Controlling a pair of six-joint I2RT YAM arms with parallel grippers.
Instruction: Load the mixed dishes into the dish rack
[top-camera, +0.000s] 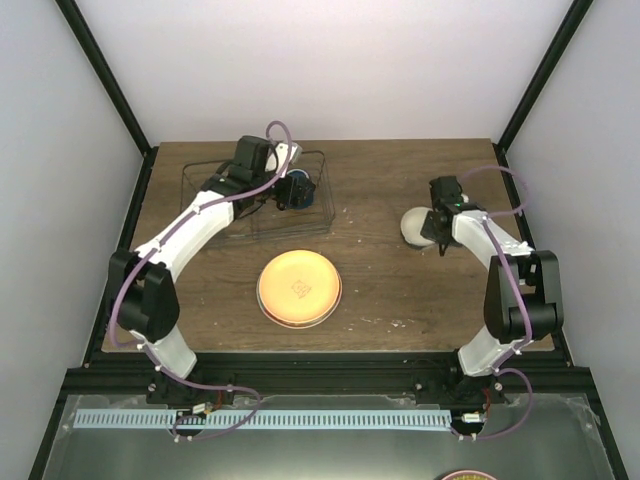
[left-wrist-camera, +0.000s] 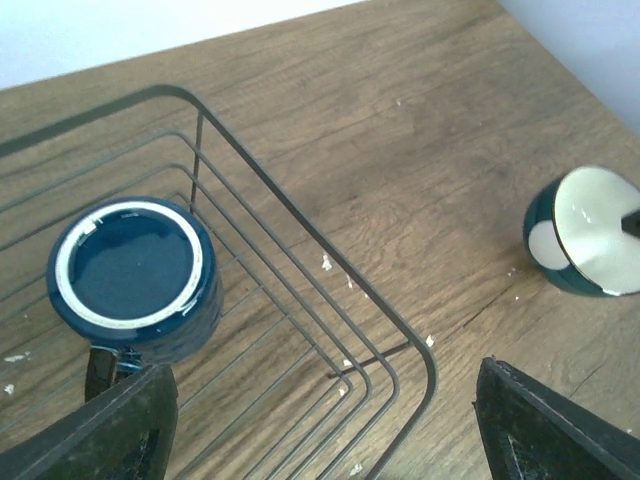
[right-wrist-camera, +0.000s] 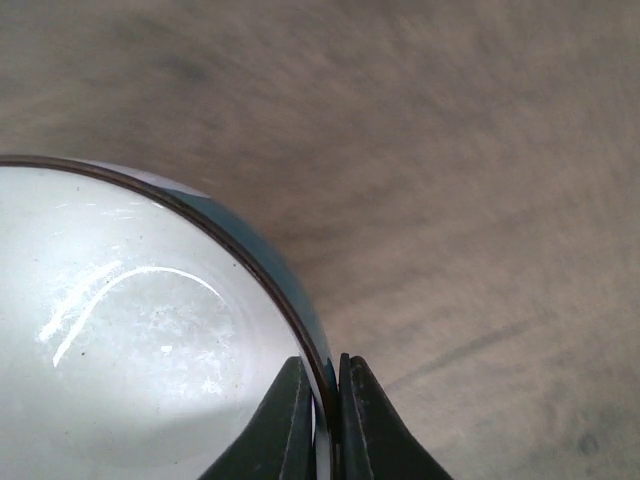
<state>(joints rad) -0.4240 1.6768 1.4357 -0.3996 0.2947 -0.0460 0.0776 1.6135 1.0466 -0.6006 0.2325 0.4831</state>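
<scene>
Bowl (right-wrist-camera: 140, 330) at right of table (top-camera: 400, 170), well apart from dish rack (left-wrist-camera: 300, 215). Your right gripper (right-wrist-camera: 328, 385) pinches rim, one finger inside, one outside: thin wall suits edge grip. Your left gripper (left-wrist-camera: 325, 410) spread above rack corner, holding nothing. Mug (left-wrist-camera: 130, 270) upside down inside rack. Orange plate (top-camera: 299, 288) at table centre. Green plate: you can't find it. Bowl base hidden, so lifted or resting unclear.

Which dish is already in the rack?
The dark blue mug, inside the wire rack; the orange plate and white-and-teal bowl are outside it.
</scene>
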